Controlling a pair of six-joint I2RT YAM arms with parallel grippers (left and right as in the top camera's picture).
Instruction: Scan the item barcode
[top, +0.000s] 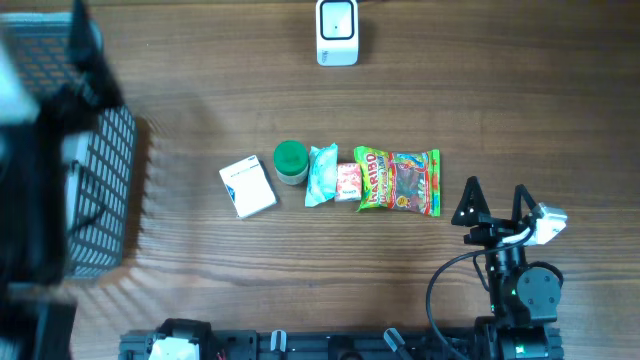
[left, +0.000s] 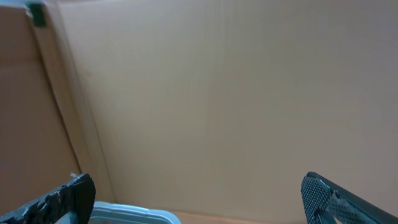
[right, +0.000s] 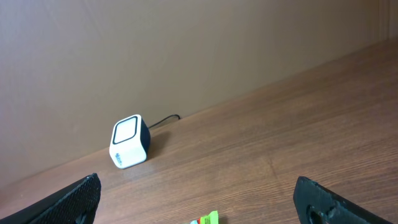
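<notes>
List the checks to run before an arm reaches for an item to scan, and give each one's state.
1. Right gripper open and empty: ok.
2. Left gripper open and empty: ok.
3. Scanner in view, nothing in front of it: ok.
4. Items spaced for a clean pick: not ok. The white box, green-lidded jar, blue packet, pink packet and Haribo bag crowd one row.
5. Barcode side found: cannot tell.

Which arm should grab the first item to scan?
Right. The right end effector is open beside the Haribo bag, with the scanner in its wrist view. The left end effector is over the basket, away from the item row.
</notes>
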